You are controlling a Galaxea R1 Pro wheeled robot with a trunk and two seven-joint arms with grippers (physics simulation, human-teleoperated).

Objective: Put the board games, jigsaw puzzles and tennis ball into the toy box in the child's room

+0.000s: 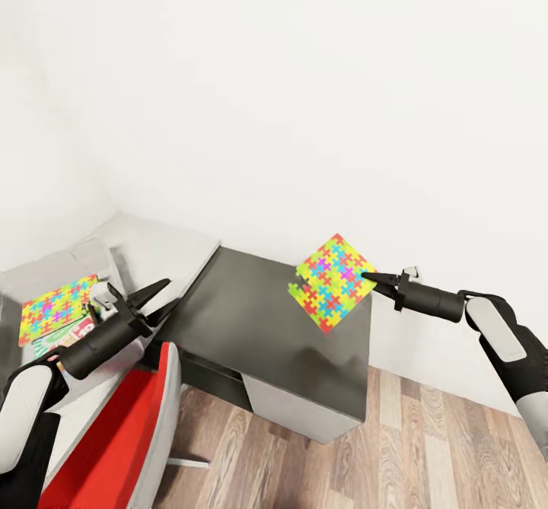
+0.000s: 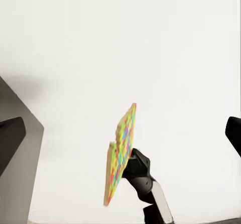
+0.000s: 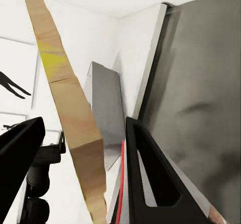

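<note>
My right gripper (image 1: pixel 368 275) is shut on one corner of a jigsaw puzzle (image 1: pixel 332 281), a multicoloured jagged-edged sheet held tilted in the air above the dark grey section of the table (image 1: pixel 251 319). In the right wrist view the sheet's edge (image 3: pixel 75 128) runs between the two black fingers. The left wrist view shows the same puzzle (image 2: pixel 120 153) edge-on. My left gripper (image 1: pixel 169 296) is open and holds nothing, over the light grey top. A second puzzle (image 1: pixel 57 307) lies at the far left, apparently in the toy box (image 1: pixel 87 254), over a board game (image 1: pixel 68 335).
A red and grey chair (image 1: pixel 114 433) stands just below my left arm, against the desk. The wood-plank floor (image 1: pixel 426 440) lies to the right of the dark section. White walls close off the corner behind the desk.
</note>
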